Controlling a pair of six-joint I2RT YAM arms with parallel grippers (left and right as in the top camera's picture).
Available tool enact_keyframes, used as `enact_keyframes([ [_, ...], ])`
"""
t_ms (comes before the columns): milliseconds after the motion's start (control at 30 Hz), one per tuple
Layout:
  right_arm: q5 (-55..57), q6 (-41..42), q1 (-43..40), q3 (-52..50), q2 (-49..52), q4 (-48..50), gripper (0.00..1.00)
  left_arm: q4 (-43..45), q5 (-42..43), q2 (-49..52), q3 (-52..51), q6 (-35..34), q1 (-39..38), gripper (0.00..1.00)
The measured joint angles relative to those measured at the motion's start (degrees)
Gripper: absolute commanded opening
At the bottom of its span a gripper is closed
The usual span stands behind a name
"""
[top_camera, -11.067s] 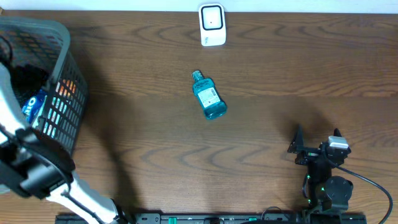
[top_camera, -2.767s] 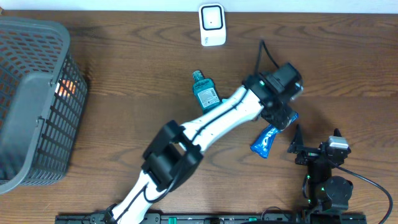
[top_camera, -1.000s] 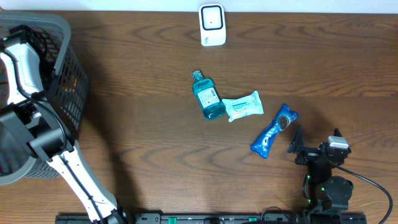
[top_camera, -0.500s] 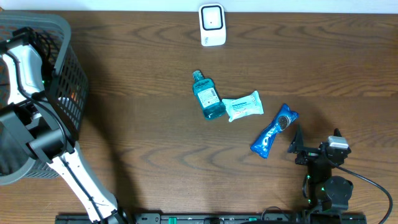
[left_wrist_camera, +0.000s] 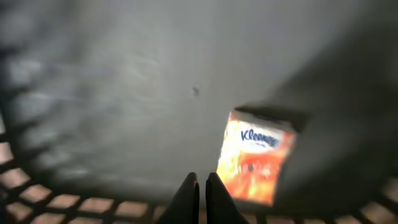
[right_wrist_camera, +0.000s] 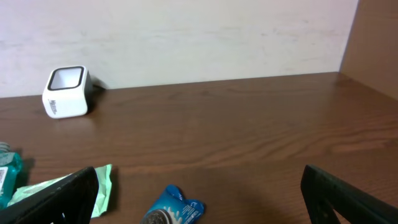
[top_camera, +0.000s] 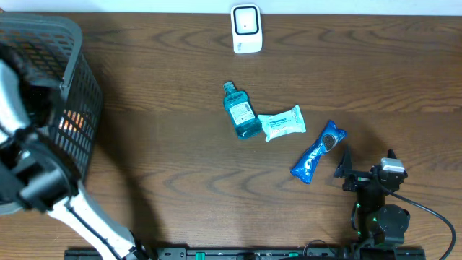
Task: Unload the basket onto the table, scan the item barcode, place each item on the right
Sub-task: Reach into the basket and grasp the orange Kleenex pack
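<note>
The left end effector (left_wrist_camera: 200,198) is pressed together on nothing inside the basket (top_camera: 78,87) at the worktop's left edge. The orange tissue pack (left_wrist_camera: 255,158) is just beside it, so it may be left behind. The right end effector (right_wrist_camera: 200,190) is spread. The wrist picture is blurred, and no barcode is seen.

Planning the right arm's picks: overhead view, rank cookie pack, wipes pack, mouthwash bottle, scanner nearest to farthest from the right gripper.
1. cookie pack, just left of the right gripper
2. wipes pack, table centre
3. mouthwash bottle, left of the wipes pack
4. scanner, back edge
</note>
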Motion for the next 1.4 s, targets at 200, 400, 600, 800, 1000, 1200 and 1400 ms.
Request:
enact_keyframes([
  [200,0.00,0.02,0.00,0.00,0.00,0.00,0.99,-0.15,-1.31,-11.28,0.44,1.22,0.87,0.98],
  [400,0.00,0.02,0.00,0.00,0.00,0.00,0.99,2.21,-1.27,-9.18,-1.66,1.25,-0.81,0.98],
  [600,0.00,0.00,0.00,0.00,0.00,0.00,0.99,5.70,1.16,-1.40,-6.19,0.31,-2.27,0.98],
  [800,0.00,0.02,0.00,0.00,0.00,0.00,0.99,8.94,5.51,5.27,-6.82,-0.33,-3.39,0.98],
  [1000,0.00,0.02,0.00,0.00,0.00,0.00,0.99,11.04,6.69,9.29,-6.82,-0.48,-4.13,0.98],
  [1200,0.00,0.02,0.00,0.00,0.00,0.00,0.99,10.73,8.13,10.21,-6.36,0.63,-4.11,0.46],
  [1400,0.00,0.02,0.00,0.00,0.00,0.00,0.99,7.82,8.57,10.40,-6.14,5.01,-3.74,0.38],
])
